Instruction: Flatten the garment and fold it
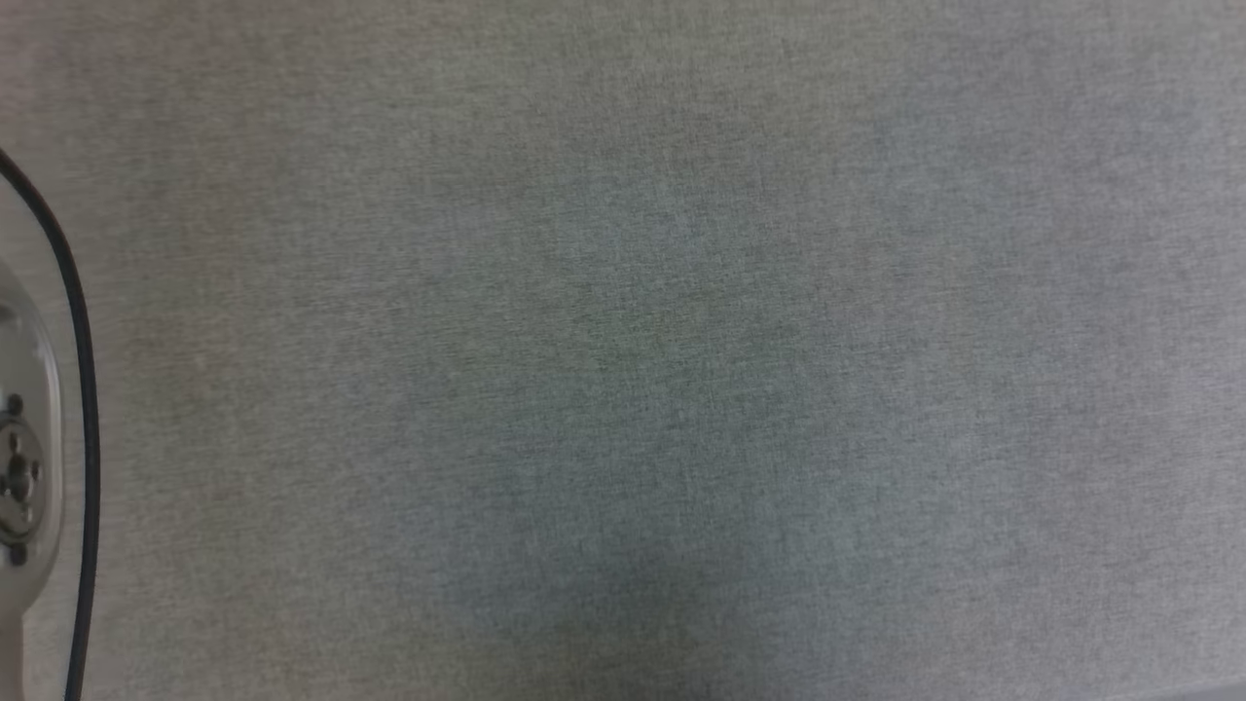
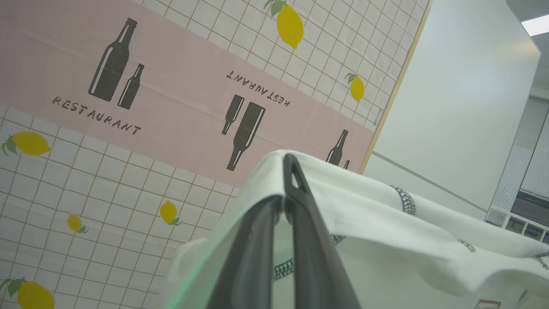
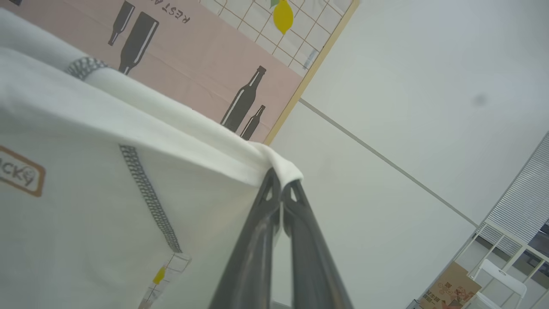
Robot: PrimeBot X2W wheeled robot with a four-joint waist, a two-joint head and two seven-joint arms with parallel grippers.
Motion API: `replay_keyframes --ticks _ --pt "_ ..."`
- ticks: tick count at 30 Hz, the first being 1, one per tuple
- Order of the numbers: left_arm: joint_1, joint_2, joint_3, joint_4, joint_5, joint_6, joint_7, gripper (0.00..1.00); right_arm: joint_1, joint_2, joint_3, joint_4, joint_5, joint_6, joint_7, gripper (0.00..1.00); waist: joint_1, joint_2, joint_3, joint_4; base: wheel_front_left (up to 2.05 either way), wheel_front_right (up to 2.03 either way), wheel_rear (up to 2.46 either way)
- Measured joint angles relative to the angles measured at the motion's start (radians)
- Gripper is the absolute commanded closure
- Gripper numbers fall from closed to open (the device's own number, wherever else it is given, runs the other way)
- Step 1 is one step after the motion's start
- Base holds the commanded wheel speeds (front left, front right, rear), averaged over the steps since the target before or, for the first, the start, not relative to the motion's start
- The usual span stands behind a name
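A: Where is the garment (image 2: 386, 231) seen?
B: It is seen held up by both end effectors, with a printed cloth (image 2: 107, 180) and a white wall (image 2: 454, 107) behind it. Its upper edge is pinched at two places, and the white fabric is draped down from them.

A: How is the left end effector set?
B: The left end effector (image 2: 286, 184) is closed narrow, its fingers pressed together on a fold of the garment's edge. The fabric is laid over one finger and falls away to the right of that view, where dark stitching (image 2: 403, 201) is shown.

A: And the right one?
B: The right end effector (image 3: 282, 191) is likewise closed tight, on a bunched corner of the fabric. To the left of its fingers a wide white panel is spread, crossed by a line of stitching. A brown-outlined badge (image 3: 19, 171) is cut off at the edge of the view.

A: What is shown behind?
B: The cloth is printed with a grid, lemons (image 2: 290, 26) and a pink band (image 2: 180, 86). On the band, dark bottles (image 2: 112, 60) and the word RESTAURANT are printed. Blinds (image 2: 523, 154) are seen at the far right of the left wrist view. A cardboard box (image 3: 450, 287) and a white chair (image 3: 502, 279) are seen low in the right wrist view.

A: And from the head?
B: A grey woven surface (image 1: 623, 350) is shown, with a pale arm part (image 1: 24, 467) and a dark cable (image 1: 83, 389) at the left edge. Whether it is a table cannot be told.
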Motion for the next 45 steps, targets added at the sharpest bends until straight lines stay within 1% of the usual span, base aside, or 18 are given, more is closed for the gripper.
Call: replay_keyframes --ticks 4,7,11,15,19,21,23,24,27,31,35,39,45 --pt "0.021 0.005 -0.005 0.055 -0.005 -0.023 -0.001 1.00 0.000 0.010 0.015 0.076 -0.013 0.000 -0.069 1.00 0.0000 0.0000 0.022 -0.002 0.00 0.00 0.00" --pt "0.098 0.020 -0.027 0.090 0.001 -0.045 0.011 1.00 0.039 0.010 0.037 0.132 0.012 0.000 -0.101 1.00 -0.0001 0.0001 0.022 0.009 0.00 0.00 0.00" --pt "0.251 0.033 -0.043 0.117 -0.005 -0.072 0.034 1.00 0.162 -0.009 0.110 0.189 0.081 0.000 -0.126 1.00 -0.0001 0.0000 0.000 0.027 0.00 0.00 0.00" --pt "0.428 0.061 -0.076 0.103 -0.001 -0.097 0.055 1.00 0.333 -0.049 0.162 0.185 0.194 0.000 -0.129 1.00 -0.0002 0.0000 -0.037 0.044 0.00 0.00 0.00" --pt "0.631 0.064 -0.095 0.052 -0.011 -0.109 0.079 1.00 0.537 -0.098 0.205 0.104 0.314 0.000 -0.070 1.00 -0.0003 0.0000 -0.088 0.060 0.00 0.00 0.00" --pt "0.753 0.061 -0.102 0.006 -0.029 -0.111 0.102 1.00 0.665 -0.127 0.204 0.026 0.378 0.000 -0.009 1.00 -0.0003 0.0000 -0.120 0.069 0.00 0.00 0.00" --pt "0.868 0.057 -0.110 -0.040 -0.043 -0.108 0.127 1.00 0.788 -0.148 0.186 -0.054 0.422 0.000 0.055 1.00 -0.0003 0.0001 -0.152 0.076 0.00 0.00 0.00" --pt "0.945 0.053 -0.117 -0.073 -0.055 -0.104 0.143 1.00 0.874 -0.159 0.171 -0.113 0.439 0.000 0.102 1.00 -0.0003 0.0000 -0.173 0.080 0.00 0.00 0.00" --pt "1.120 0.041 -0.129 -0.147 -0.095 -0.086 0.181 1.00 1.080 -0.163 0.112 -0.252 0.471 0.000 0.218 1.00 -0.0004 0.0000 -0.224 0.089 0.00 0.00 0.00" --pt "1.309 0.027 -0.148 -0.238 -0.139 -0.061 0.235 1.00 1.323 -0.141 0.014 -0.429 0.468 0.000 0.353 1.00 -0.0004 0.0000 -0.290 0.100 0.00 0.00 0.00" --pt "1.433 0.020 -0.152 -0.279 -0.157 -0.030 0.252 1.00 1.513 -0.070 -0.066 -0.557 0.445 0.000 0.441 1.00 -0.0004 0.0000 -0.349 0.111 0.00 0.00 0.00" --pt "1.524 0.019 -0.159 -0.298 -0.160 -0.007 0.270 1.00 1.647 0.008 -0.123 -0.612 0.416 0.000 0.486 1.00 -0.0004 0.0000 -0.400 0.120 0.00 0.00 0.00" --pt "1.635 0.017 -0.181 -0.305 -0.182 0.014 0.311 1.00 1.779 0.108 -0.190 -0.619 0.388 0.000 0.507 1.00 -0.0004 0.0000 -0.458 0.135 0.00 0.00 0.00"
